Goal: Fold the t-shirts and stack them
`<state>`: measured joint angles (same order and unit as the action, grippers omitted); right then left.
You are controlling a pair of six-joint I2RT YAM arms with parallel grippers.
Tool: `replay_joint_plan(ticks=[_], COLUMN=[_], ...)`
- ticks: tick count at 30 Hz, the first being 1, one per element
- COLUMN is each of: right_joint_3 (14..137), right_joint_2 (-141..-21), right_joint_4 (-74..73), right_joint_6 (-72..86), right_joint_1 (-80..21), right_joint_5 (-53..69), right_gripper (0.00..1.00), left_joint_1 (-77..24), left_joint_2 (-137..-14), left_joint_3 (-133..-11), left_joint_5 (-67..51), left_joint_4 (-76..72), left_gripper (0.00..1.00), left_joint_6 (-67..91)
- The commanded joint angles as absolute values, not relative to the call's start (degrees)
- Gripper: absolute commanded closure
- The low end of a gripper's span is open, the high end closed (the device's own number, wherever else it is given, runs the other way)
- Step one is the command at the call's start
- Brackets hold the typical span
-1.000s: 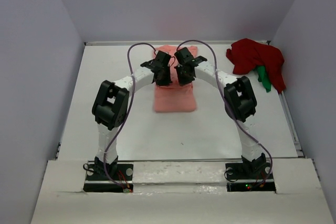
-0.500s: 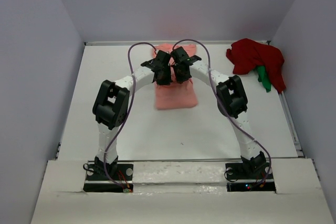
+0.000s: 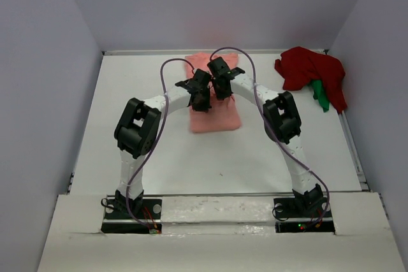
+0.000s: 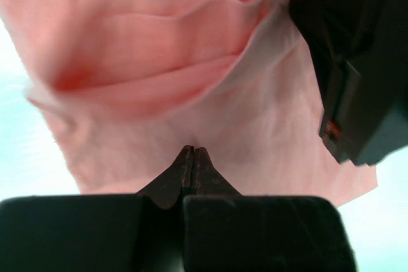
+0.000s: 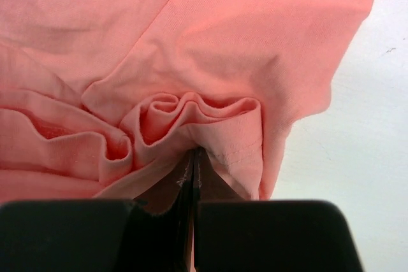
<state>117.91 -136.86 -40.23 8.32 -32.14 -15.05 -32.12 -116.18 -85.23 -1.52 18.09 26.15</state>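
1. Salmon-pink t-shirt [image 3: 213,118] lies on the table [image 3: 255,157] directly beneath both pincers. Its near hem reaches past them towards the arm bases.
2. Right pincer [image 5: 194,152]: clenched on a bunched fold of the salmon-pink t-shirt. Cloth shows between the two fingers.
3. Left pincer [image 4: 193,150]: fingers pressed together, with the tips nipping the same cloth at a small pucker.
4. Change against one second earlier: the right pincer has shifted towards the left pincer, so the two stand closer together. The shirt's near hem has drawn slightly away from the bases.
5. Overhead view only: dark red t-shirt [image 3: 309,71] lies crumpled, well apart to the right of the right pincer. Green t-shirt [image 3: 320,95] pokes out at its near side.
6. Wrist views only: the rolled folds at each pincer's tips. The left wrist view also shows the right pincer's black body just beside, on the right.
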Motion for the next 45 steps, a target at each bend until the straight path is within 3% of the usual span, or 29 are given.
replay_joint_plan(ticks=[1, 14, 23, 29, 36, 45], right_joint_3=[119.88, 117.25, 101.53, 91.6, 90.09, 78.85], right_joint_2=[-132.89, -124.2, -110.85, -105.47, -102.04, -102.39], right_joint_4=[-38.94, -39.9, -39.38, -38.67, -40.69, -32.18], right_joint_6=[6.07, 5.97, 11.51, 14.94, 15.55, 16.0], right_joint_1=[-31.55, -32.07, -34.27, -34.28, -34.28, -34.28], right_joint_5=[-17.06, -19.95, -17.31, -22.3, -24.43, -13.37], right_gripper=[1.0, 1.0, 1.0, 1.0, 1.0, 1.0], left_joint_1=[-35.59, -35.95, -34.37, -29.9, -24.7, -24.35], left_joint_2=[-113.38, -116.45, -119.35, -118.31, -116.28, -115.49], left_joint_3=[-83.76, -90.44, -92.99, -92.82, -92.37, -91.32], left_joint_5=[-1.59, 0.44, 0.26, -2.19, -4.3, -7.56], left_joint_4=[16.79, 19.16, 19.34, 19.78, 19.6, 17.93], left_gripper=[1.0, 1.0, 1.0, 1.0, 1.0, 1.0], left_joint_6=[26.02, 24.79, 24.35, 23.64, 23.2, 23.29])
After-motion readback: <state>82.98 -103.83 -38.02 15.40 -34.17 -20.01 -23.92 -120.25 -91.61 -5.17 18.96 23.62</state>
